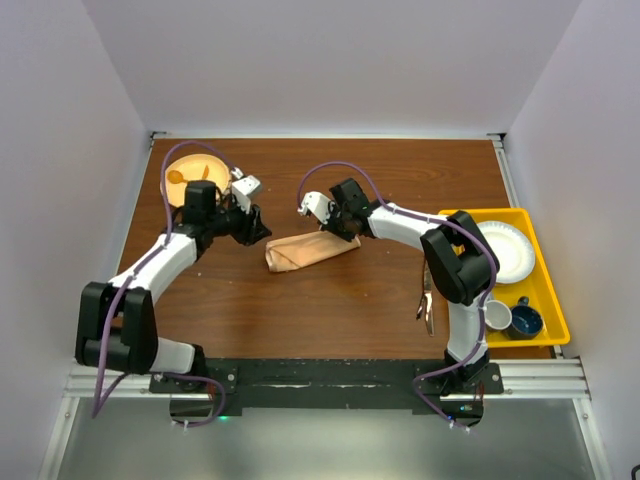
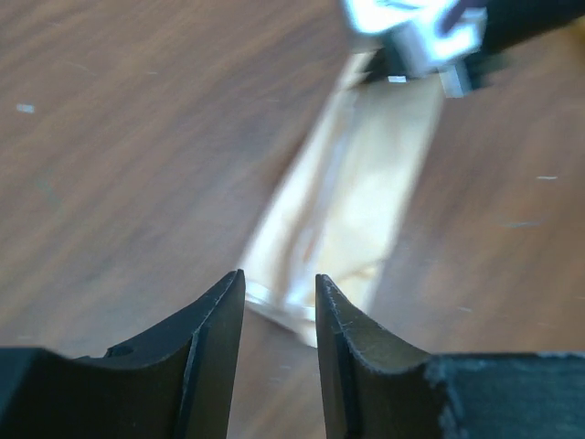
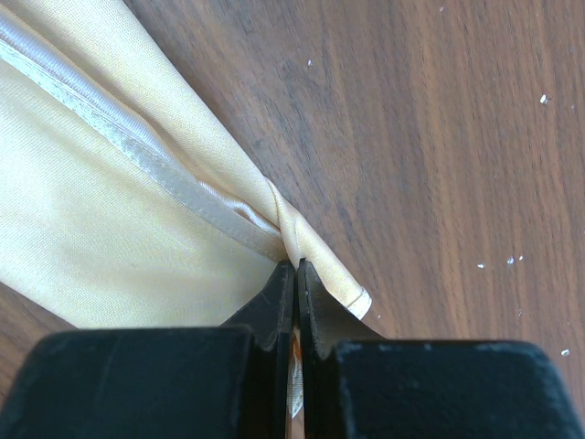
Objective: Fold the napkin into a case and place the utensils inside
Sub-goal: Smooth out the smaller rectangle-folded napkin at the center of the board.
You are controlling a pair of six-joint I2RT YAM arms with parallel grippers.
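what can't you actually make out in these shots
Top view: the utensils left of the yellow tray are too small to count or tell apart.
Top view: the right gripper covers the napkin end it pinches.
Left wrist view: motion blur smears the napkin's folds and any pocket opening.
Right wrist view: frame edges cut off most of the napkin.

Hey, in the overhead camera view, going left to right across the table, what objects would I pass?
Round yellow plate → folded peach-orange satin napkin → dark metal utensils → yellow plastic tray.
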